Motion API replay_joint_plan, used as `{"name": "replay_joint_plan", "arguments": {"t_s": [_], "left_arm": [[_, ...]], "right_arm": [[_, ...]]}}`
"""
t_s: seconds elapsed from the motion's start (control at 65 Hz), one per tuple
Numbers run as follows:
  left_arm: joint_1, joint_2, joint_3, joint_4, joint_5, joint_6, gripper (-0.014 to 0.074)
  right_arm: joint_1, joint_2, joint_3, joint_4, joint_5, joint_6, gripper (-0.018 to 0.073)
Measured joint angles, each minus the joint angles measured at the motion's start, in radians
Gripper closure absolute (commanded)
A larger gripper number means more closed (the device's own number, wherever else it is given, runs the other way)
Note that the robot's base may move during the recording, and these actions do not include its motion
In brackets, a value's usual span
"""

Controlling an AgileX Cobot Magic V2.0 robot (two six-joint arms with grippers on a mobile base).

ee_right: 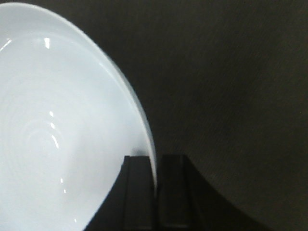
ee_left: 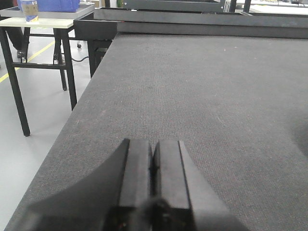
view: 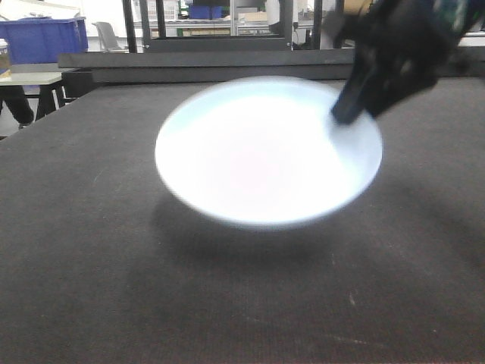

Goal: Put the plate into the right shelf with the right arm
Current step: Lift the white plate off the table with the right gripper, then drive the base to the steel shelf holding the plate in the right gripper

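Right gripper (ee_right: pixel 156 192) has its jaws pinched onto the plate (view: pixel 265 152) by its right rim. The plate is off the table (view: pixel 76 265), face tipped toward the front camera (blurry there). Left gripper (ee_left: pixel 153 163) is closed and empty.

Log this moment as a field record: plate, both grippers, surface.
plate: white, tilted, apparently held above the table, shadow beneath it; blurred in the front view
right gripper: shut on the plate's rim, at the plate's far right edge in the front view
left gripper: shut, empty, over the table
table: dark, textured surface
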Motion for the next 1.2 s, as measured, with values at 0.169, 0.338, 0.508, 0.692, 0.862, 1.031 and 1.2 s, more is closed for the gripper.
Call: {"name": "replay_joint_plan", "arguments": {"t_s": [0.169,0.338,0.508,0.692,0.862,1.031,1.2], "left_arm": [[0.000,0.000,0.000,0.000,0.000,0.000,0.0643],[0.000,0.000,0.000,0.000,0.000,0.000,0.0643],[0.000,0.000,0.000,0.000,0.000,0.000,0.0643],[0.000,0.000,0.000,0.000,0.000,0.000,0.0643],[0.000,0.000,0.000,0.000,0.000,0.000,0.0643],[0.000,0.000,0.000,0.000,0.000,0.000,0.0643],[0.000,0.000,0.000,0.000,0.000,0.000,0.0643]], "right_arm": [[-0.007,-0.207,0.000,-0.004,-0.031,0.000,0.0503],[-0.007,-0.401,0.029,-0.004,-0.087,0.000,0.0503],[-0.007,-0.610,0.107,-0.004,-0.191,0.000,0.0503],[-0.007,-0.790,0.213,-0.004,-0.320,0.000,0.0503],[-0.007,-0.878,0.247,-0.004,-0.370,0.000,0.0503],[-0.007,-0.894,0.248,-0.002,-0.425,0.000,0.0503],[-0.007,-0.894,0.248,0.000,-0.434,0.000,0.0503]]}}
